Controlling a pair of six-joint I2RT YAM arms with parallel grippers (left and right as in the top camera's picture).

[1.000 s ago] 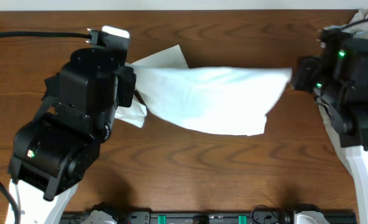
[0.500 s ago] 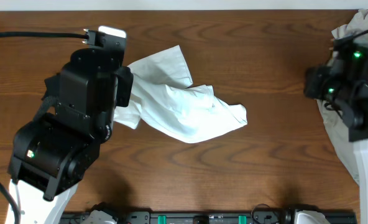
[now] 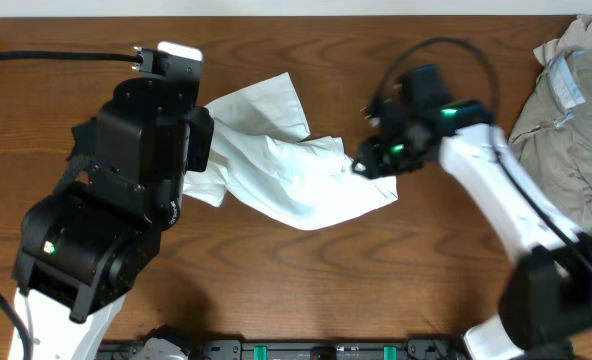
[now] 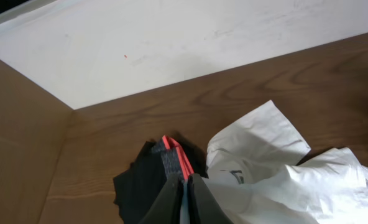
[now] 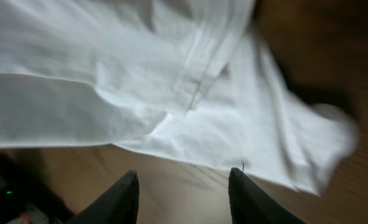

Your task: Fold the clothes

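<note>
The white T-shirt (image 3: 296, 180) lies crumpled on the wooden table (image 3: 306, 290), one end lifted toward my left arm (image 3: 146, 140). In the left wrist view my left gripper (image 4: 187, 193) is shut on a thin fold of the white T-shirt (image 4: 277, 180), with a black garment with a red band (image 4: 148, 180) just behind the fingers. My right gripper (image 3: 371, 160) hovers over the shirt's right edge. The right wrist view shows the right gripper (image 5: 183, 190) open, bare wood between its fingers (image 5: 119, 199) and the white T-shirt (image 5: 171, 81) just ahead.
A khaki-beige garment (image 3: 566, 110) lies heaped at the table's far right. A white wall panel (image 4: 171, 43) borders the table's back edge. A black rail with green clips (image 3: 326, 350) runs along the front edge.
The right gripper let go of the stretched shirt, which dropped into a crumpled heap. The right arm pulled away, then reached in over the shirt's right edge, its jaws opening. The left arm stayed put.
</note>
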